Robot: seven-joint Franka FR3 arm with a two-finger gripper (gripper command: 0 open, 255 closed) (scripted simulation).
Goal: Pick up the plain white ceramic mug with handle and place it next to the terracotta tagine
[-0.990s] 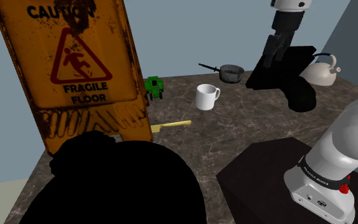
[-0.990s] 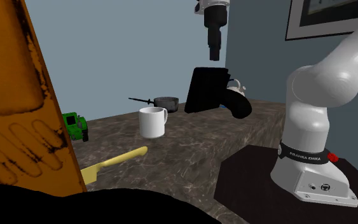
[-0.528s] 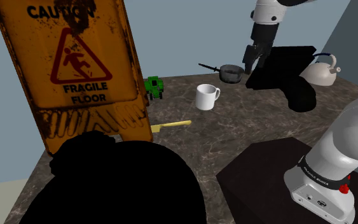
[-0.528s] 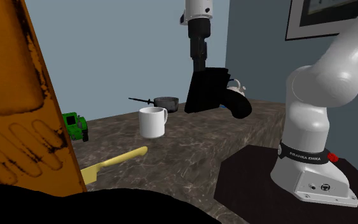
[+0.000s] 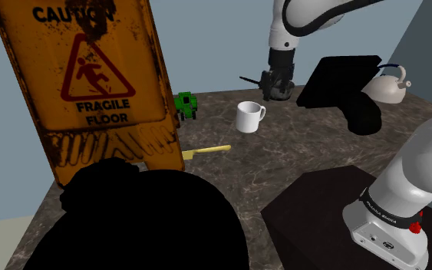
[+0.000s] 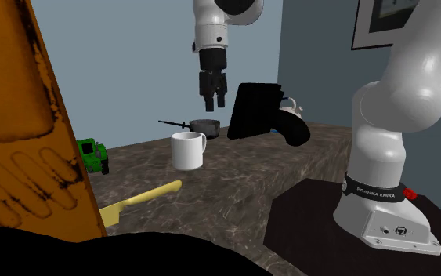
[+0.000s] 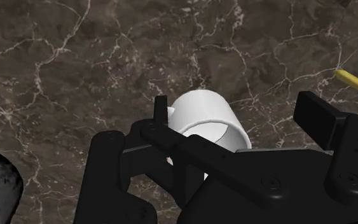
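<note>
A plain white mug [image 5: 248,116] with a handle stands upright on the dark marble counter [image 5: 283,161]. The second exterior view has the mug [image 6: 187,150] near the counter's middle. My black gripper [image 5: 274,90] hangs in the air above and slightly behind the mug, in front of a small grey pan. In the second exterior view the gripper [image 6: 213,100] points down, its fingers a little apart and holding nothing. The wrist view looks down on the mug [image 7: 203,118] beneath the open gripper [image 7: 238,107], close to one finger [image 7: 161,107].
A tall orange caution sign [image 5: 91,77] stands at the shoulder view's left, beside a green toy tractor [image 5: 185,105] and a yellow utensil [image 5: 206,150]. A grey pan [image 6: 203,127], a black slab with a black lump [image 5: 344,84] and a white kettle [image 5: 389,86] line the back. A big black mass [image 5: 130,222] fills the front.
The arm has swung from above the black slab toward the shoulder view's left and come down, so the gripper now hangs over the pan and mug. The mug has not moved.
</note>
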